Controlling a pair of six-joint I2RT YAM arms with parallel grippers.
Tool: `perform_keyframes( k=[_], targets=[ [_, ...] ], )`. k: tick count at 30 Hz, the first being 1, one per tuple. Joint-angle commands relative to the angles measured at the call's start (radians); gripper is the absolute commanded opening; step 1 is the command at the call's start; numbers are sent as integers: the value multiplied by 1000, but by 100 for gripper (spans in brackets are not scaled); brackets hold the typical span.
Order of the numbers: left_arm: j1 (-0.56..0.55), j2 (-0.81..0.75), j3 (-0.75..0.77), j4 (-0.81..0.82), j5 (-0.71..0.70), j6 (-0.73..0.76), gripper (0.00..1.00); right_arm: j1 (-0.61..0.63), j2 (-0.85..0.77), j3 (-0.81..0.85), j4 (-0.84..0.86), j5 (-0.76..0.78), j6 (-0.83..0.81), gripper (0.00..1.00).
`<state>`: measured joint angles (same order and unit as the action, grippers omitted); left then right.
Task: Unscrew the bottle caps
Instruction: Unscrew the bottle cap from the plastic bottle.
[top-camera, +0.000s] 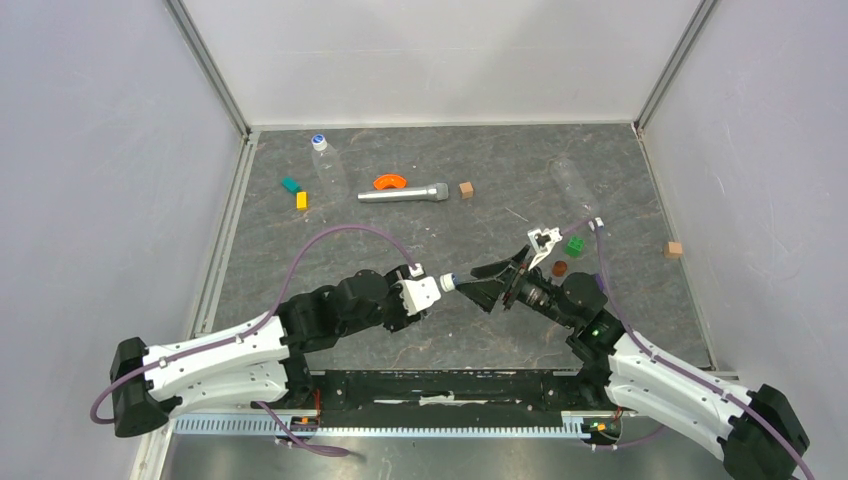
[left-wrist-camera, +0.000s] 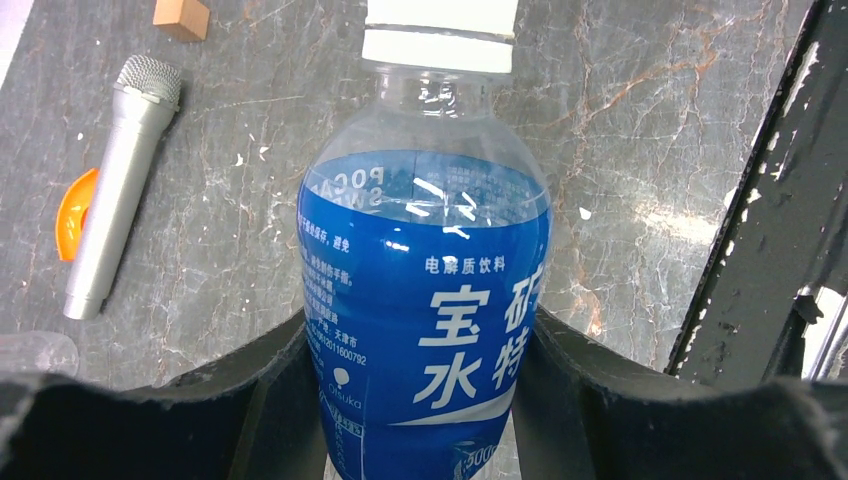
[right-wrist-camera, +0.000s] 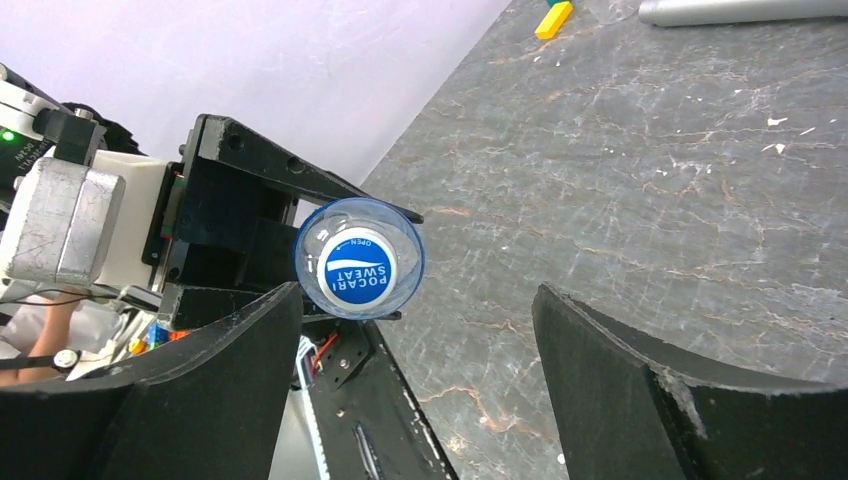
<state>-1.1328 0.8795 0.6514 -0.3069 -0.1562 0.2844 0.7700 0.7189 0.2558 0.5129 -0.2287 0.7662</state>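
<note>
1 cap (right-wrist-camera: 358, 272) — blue top, white rim — sits screwed on the blue-labelled bottle (left-wrist-camera: 425, 300), which the left gripper (left-wrist-camera: 425, 400) clamps above the table (right-wrist-camera: 650, 150). Right gripper (right-wrist-camera: 415, 300) faces it, jaws spread, not touching — next it should advance, centre, pinch, then twist.

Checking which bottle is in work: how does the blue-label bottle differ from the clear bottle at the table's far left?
The blue-label bottle carries a printed wrap; the far-left bottle is bare. The labelled one is gripped by the left tool; the bare one lies on the table. Both are capped.
</note>
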Motion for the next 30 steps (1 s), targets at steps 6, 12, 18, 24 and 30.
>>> perform_keyframes(
  k=[6,12,18,24,30],
  targets=[
    [-4,-40,0,27,-11,-22,3,-1,-39,69,-22,29,57,89],
    [-4,-34,7,28,5,-17,3,0,6,72,44,-48,107,86],
    [-4,-29,3,25,17,-20,3,0,113,79,156,-165,161,74],
    [-5,-18,4,22,27,-27,3,0,161,71,232,-202,193,64],
    [-5,-15,7,21,31,-28,4,0,161,58,234,-189,169,59]
  ],
)
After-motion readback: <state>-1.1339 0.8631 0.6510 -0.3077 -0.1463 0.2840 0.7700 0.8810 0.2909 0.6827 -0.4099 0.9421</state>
